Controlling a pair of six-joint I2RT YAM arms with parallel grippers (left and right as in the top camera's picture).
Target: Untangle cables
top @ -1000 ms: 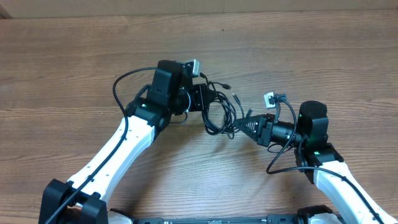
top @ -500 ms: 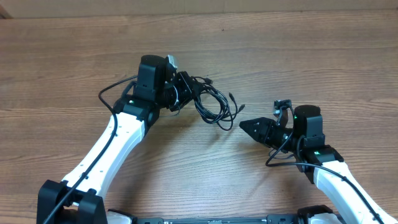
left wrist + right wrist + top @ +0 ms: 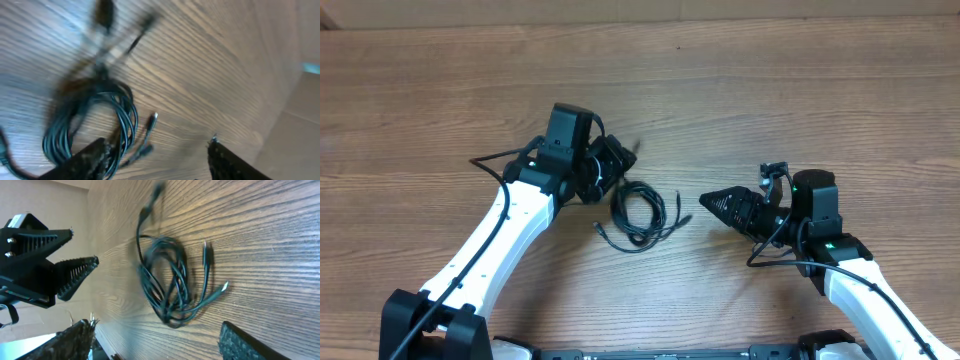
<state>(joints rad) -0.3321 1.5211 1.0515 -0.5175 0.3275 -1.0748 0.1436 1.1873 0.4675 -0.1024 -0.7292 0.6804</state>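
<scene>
The cables (image 3: 640, 214) lie as one tangled black coil on the wooden table between my two arms, with plug ends sticking out at the lower left and right. My left gripper (image 3: 616, 166) hangs open just up and left of the coil. In the left wrist view the blurred cables (image 3: 95, 112) sit ahead of the left finger, with nothing held in the left gripper (image 3: 157, 152). My right gripper (image 3: 706, 203) points at the coil from the right and is open and apart from it. The right wrist view shows the cables (image 3: 167, 280) beyond the open right gripper (image 3: 160, 337).
The wooden table (image 3: 800, 90) runs all around the coil. The left gripper's black fingers (image 3: 75, 270) appear at the left of the right wrist view. Thicker arm wires loop beside each wrist (image 3: 495, 158).
Both grippers have opened and the cables have dropped from the left gripper onto the table, lower and more towards the middle. The left gripper drew back slightly; the right arm barely moved.
</scene>
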